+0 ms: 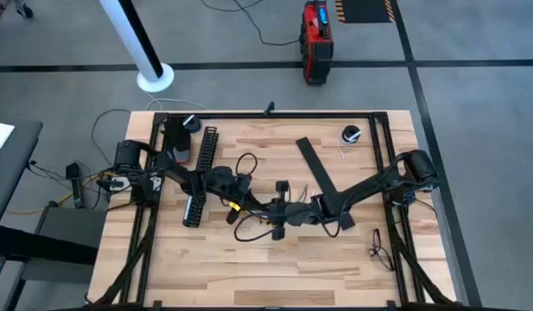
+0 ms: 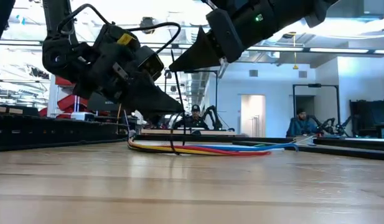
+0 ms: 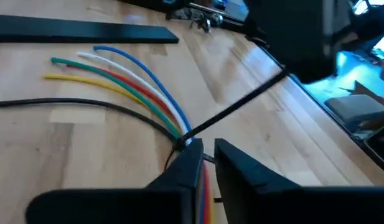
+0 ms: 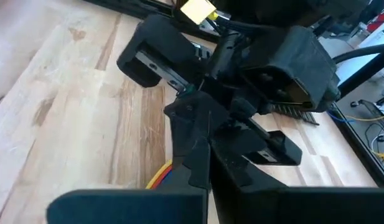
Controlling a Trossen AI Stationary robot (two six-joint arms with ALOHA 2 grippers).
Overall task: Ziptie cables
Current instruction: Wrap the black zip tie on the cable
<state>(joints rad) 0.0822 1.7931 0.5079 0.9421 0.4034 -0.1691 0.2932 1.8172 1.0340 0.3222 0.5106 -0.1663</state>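
Cables [image 3: 139, 84]: one bundle lying flat on the wooden table [image 1: 249, 268] near its middle; the left wrist view shows six loose ends fanned out, counted as blue, white, green, red, yellow and black.
Zip tie [image 3: 241, 106]: one thin black strap rising at a slant from the point where the six wires gather.
Left gripper [image 3: 204, 163]: low over the bundle at that gathering point, its two fingers a narrow gap apart with the wires running between them; whether they actually squeeze the wires cannot be told.
Right gripper [image 4: 207, 140]: just beside the left gripper above the bundle, its two fingers pressed close together, seemingly pinching the thin black strap, though the left arm's body hides much of it.
Black strips: one flat strip [image 1: 316, 168] lying apart from the bundle towards the far right, and one comb-slotted channel [image 1: 200, 173] on the left.
People: two seated in the room beyond the table [image 2: 195, 117], [image 2: 299, 121].
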